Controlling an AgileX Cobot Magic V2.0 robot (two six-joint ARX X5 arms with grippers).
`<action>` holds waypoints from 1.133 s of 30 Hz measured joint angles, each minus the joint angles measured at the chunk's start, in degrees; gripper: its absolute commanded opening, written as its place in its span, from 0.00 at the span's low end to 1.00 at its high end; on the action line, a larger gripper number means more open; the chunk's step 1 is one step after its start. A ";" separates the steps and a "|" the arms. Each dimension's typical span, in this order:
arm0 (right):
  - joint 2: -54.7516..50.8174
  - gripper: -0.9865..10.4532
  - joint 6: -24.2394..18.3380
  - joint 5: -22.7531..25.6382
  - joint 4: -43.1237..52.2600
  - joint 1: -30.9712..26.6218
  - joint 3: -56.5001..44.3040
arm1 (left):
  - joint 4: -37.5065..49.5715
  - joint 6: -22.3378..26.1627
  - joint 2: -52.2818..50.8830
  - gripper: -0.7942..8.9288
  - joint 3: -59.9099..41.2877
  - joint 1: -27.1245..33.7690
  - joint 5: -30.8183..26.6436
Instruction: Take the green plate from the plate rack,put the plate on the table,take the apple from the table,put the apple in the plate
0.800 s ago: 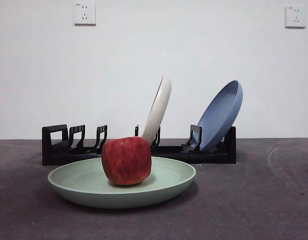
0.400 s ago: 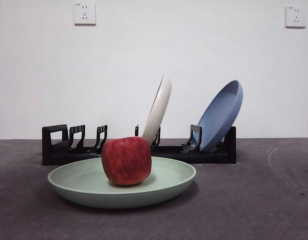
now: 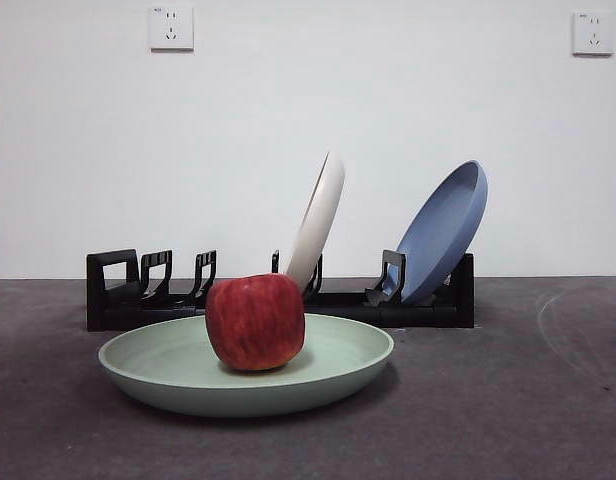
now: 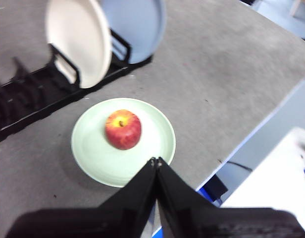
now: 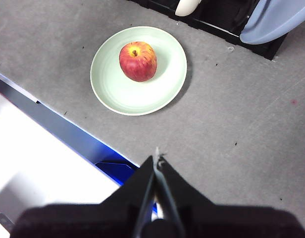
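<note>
The green plate (image 3: pixel 188 372) lies flat on the table (image 3: pixel 508 400) in front of the plate rack (image 3: pixel 278 300). The red apple (image 3: pixel 255 322) sits upright in the plate, a little toward its middle. From above, the apple (image 4: pixel 123 129) and plate (image 4: pixel 93 158) show in the left wrist view, and the apple (image 5: pixel 137 61) in the plate (image 5: pixel 118 94) in the right wrist view. My left gripper (image 4: pixel 156 161) is shut, high above the plate's near rim. My right gripper (image 5: pixel 156 159) is shut too, high over the table's edge, holding nothing.
A cream-white plate (image 3: pixel 318 215) and a blue plate (image 3: pixel 443 230) lean in the rack's slots. The rack's left slots stand unfilled. The table's edge (image 5: pixel 58 116) drops off near the green plate, with a white surface beyond.
</note>
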 measured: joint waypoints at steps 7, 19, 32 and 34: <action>0.00 0.09 0.02 0.00 0.00 0.00 0.00 | 6.73 -0.04 -2.56 0.08 -3.50 20.79 9.14; 0.37 0.09 0.02 0.00 0.00 0.00 0.00 | 60.17 -0.04 -20.22 0.08 -45.70 45.72 25.94; 0.37 0.09 0.02 0.00 0.00 0.00 0.00 | 60.94 2.80 -31.61 0.08 -61.46 51.52 23.37; 0.37 0.09 0.02 0.00 0.00 0.00 0.00 | 60.33 3.72 -33.05 0.08 -62.69 52.00 23.37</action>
